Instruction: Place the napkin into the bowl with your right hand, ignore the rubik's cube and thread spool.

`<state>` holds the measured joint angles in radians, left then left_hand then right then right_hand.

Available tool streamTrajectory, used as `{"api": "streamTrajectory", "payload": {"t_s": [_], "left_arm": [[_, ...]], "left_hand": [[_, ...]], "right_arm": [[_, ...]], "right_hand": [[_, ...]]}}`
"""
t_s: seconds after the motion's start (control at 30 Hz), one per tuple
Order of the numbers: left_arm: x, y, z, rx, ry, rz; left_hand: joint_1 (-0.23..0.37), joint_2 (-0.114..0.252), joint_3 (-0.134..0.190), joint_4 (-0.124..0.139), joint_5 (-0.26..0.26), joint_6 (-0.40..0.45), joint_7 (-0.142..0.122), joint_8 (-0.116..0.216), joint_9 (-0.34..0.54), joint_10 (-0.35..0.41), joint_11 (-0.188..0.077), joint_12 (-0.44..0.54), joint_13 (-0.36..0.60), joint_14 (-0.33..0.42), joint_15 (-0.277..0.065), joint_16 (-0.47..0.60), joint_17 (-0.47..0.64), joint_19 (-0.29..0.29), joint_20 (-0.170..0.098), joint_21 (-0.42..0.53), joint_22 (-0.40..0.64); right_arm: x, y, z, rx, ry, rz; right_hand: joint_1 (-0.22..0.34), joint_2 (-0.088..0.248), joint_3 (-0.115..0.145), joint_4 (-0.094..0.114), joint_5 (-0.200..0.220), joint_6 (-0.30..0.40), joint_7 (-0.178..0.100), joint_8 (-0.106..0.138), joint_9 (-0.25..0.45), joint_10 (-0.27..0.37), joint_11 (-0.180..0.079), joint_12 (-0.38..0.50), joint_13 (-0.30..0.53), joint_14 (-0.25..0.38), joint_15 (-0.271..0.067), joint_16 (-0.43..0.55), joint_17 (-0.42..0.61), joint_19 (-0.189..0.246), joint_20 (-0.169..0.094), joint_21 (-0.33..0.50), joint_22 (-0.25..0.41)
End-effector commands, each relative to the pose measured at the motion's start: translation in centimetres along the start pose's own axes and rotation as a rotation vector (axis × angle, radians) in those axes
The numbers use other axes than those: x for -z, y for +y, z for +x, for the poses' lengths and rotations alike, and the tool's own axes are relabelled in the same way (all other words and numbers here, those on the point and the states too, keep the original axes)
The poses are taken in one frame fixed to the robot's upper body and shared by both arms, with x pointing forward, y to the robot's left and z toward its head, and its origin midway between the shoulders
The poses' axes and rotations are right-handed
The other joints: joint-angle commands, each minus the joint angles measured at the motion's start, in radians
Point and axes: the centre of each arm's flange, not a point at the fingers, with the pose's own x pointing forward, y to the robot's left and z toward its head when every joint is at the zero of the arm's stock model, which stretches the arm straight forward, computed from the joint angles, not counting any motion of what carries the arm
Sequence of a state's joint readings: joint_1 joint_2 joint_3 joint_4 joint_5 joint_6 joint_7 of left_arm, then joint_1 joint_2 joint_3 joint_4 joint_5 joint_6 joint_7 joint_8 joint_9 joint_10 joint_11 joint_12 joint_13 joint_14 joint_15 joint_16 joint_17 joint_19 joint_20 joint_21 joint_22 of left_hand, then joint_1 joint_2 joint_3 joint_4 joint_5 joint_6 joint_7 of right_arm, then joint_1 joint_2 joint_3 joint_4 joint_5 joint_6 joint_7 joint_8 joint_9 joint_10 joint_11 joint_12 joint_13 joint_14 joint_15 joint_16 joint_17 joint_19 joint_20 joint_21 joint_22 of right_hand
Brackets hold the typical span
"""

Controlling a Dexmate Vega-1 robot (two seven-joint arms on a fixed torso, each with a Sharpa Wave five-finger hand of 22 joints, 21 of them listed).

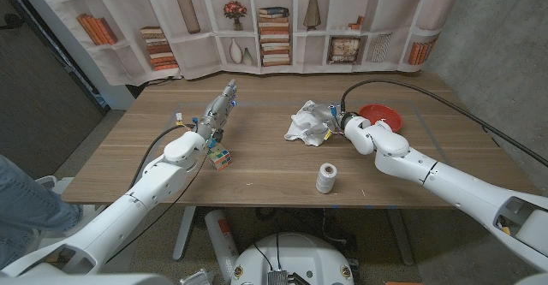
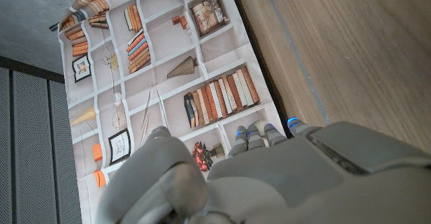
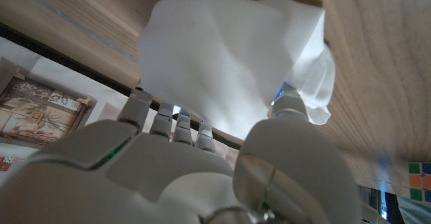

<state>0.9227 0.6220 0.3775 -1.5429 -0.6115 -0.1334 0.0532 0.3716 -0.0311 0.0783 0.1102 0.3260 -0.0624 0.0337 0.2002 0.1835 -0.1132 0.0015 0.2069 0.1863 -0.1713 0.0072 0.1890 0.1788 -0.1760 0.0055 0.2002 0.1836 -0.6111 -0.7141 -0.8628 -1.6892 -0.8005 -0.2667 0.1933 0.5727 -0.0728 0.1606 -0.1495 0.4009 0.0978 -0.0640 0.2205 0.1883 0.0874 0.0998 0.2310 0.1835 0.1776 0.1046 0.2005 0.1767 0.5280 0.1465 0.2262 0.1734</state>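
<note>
Head view: the right hand (image 1: 340, 122) grips the crumpled napkin (image 1: 308, 121), just left of the red bowl (image 1: 383, 114), which sits toward the table (image 1: 257, 165) far edge. The thread spool (image 1: 325, 178) stands nearer, apart from the napkin. The left hand (image 1: 218, 112), fingers extended and holding nothing, hovers far left of the bowl beside the rubik's cube (image 1: 221, 157).

Left wrist view: fingers (image 2: 256, 135) straight, grasping nothing.

Right wrist view: fingers (image 3: 168, 116) and thumb pinch the napkin (image 3: 229, 62).

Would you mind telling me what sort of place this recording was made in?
Probably a robot lab or test cell, not a home: the bookshelf backdrop is a printed curtain, bare grey wall panels flank it, and cables trail over the wooden table.
</note>
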Motion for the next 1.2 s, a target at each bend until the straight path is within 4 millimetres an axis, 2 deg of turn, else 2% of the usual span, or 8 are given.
{"api": "streamTrajectory", "payload": {"t_s": [0.03,0.17,0.4,0.53,0.77,0.97,1.07,1.2], "left_arm": [[0.5,-0.32,-0.1,0.0,0.011,-0.003],[0.57,-0.42,-0.15,0.0,0.011,-0.004],[0.72,-0.58,-0.25,0.001,0.014,-0.005],[0.73,-0.61,-0.31,-0.001,0.014,-0.005],[0.74,-0.49,-0.39,-0.004,0.011,-0.008],[0.78,-0.45,-0.35,-0.004,0.012,-0.009],[0.77,-0.42,-0.26,-0.002,0.013,-0.009],[0.69,-0.37,-0.14,-0.002,0.013,-0.008]], "left_hand": [[0.001,0.009,-0.008,0.003,0.003,0.003,0.0,0.006,0.005,-0.005,0.0,0.0,0.002,-0.021,0.005,-0.001,0.003,-0.134,0.005,0.004,0.003],[0.001,0.01,-0.009,0.003,0.002,0.007,-0.002,0.007,0.005,-0.005,0.0,0.0,0.003,-0.021,0.005,-0.001,0.003,-0.134,0.006,0.004,0.004],[0.001,0.01,-0.01,0.003,0.002,0.008,0.0,0.007,0.005,-0.006,-0.001,-0.001,0.003,-0.021,0.005,-0.001,0.003,-0.135,0.009,0.004,0.004],[0.001,0.01,-0.011,0.003,0.002,0.009,-0.001,0.007,0.005,-0.005,-0.001,0.0,0.003,-0.021,0.006,-0.001,0.003,-0.135,0.009,0.004,0.004],[0.002,0.011,-0.012,0.003,0.002,0.01,-0.001,0.007,0.006,-0.005,0.0,0.0,0.003,-0.021,0.007,-0.001,0.003,-0.135,0.011,0.004,0.004],[0.002,0.011,-0.014,0.003,0.002,0.013,-0.001,0.007,0.006,-0.004,-0.004,0.0,0.003,-0.02,0.007,-0.001,0.003,-0.135,0.013,0.005,0.004],[0.002,0.011,-0.014,0.003,0.002,0.015,-0.001,0.008,0.006,-0.004,-0.004,0.0,0.003,-0.02,0.007,-0.001,0.003,-0.135,0.013,0.005,0.004],[0.002,0.012,-0.015,0.003,0.002,0.015,-0.001,0.007,0.006,-0.004,-0.003,0.0,0.003,-0.02,0.008,0.0,0.003,-0.135,0.014,0.005,0.004]], "right_arm": [[-0.05,0.57,0.19,0.005,0.0,0.013],[-0.03,0.63,0.17,0.011,-0.001,0.009],[-0.18,0.64,0.08,0.032,-0.006,0.002],[-0.31,0.5,0.07,0.044,-0.012,-0.003],[-0.48,0.39,0.16,0.059,-0.003,-0.011],[-0.52,0.36,0.2,0.086,0.012,-0.008],[-0.47,0.39,0.17,0.097,0.012,0.004],[-0.45,0.39,0.17,0.103,0.018,0.009]], "right_hand": [[0.042,0.002,0.012,-0.001,-0.003,0.077,0.018,0.02,0.005,0.08,-0.001,0.027,0.002,0.053,-0.02,0.006,0.003,0.054,-0.043,0.004,0.002],[0.086,0.008,0.021,-0.005,-0.008,0.169,0.031,0.038,0.004,0.163,-0.006,0.046,0.001,0.107,-0.044,0.008,0.003,0.102,-0.085,0.002,0.001],[0.192,0.025,0.044,-0.013,-0.017,0.342,0.042,0.065,0.003,0.306,-0.038,0.07,-0.002,0.23,-0.091,0.015,0.002,0.192,-0.162,0.0,0.001],[0.268,0.045,0.064,-0.015,-0.023,0.413,0.045,0.068,0.003,0.38,-0.051,0.077,-0.004,0.311,-0.113,0.022,0.003,0.244,-0.201,0.003,0.003],[0.364,0.073,0.089,-0.018,-0.041,0.504,0.019,0.073,0.003,0.468,-0.073,0.08,-0.006,0.396,-0.153,0.022,0.004,0.294,-0.248,0.007,0.005],[0.43,0.102,0.101,-0.007,-0.082,0.621,-0.014,0.082,0.004,0.614,-0.099,0.098,-0.007,0.505,-0.215,0.028,0.006,0.344,-0.298,0.017,0.011],[0.465,0.117,0.109,-0.007,-0.109,0.673,-0.001,0.08,0.004,0.663,-0.107,0.093,-0.007,0.571,-0.236,0.032,0.006,0.39,-0.325,0.033,0.015],[0.49,0.126,0.113,-0.005,-0.135,0.695,0.004,0.068,0.004,0.698,-0.115,0.084,-0.007,0.631,-0.263,0.035,0.007,0.424,-0.349,0.048,0.019]]}}
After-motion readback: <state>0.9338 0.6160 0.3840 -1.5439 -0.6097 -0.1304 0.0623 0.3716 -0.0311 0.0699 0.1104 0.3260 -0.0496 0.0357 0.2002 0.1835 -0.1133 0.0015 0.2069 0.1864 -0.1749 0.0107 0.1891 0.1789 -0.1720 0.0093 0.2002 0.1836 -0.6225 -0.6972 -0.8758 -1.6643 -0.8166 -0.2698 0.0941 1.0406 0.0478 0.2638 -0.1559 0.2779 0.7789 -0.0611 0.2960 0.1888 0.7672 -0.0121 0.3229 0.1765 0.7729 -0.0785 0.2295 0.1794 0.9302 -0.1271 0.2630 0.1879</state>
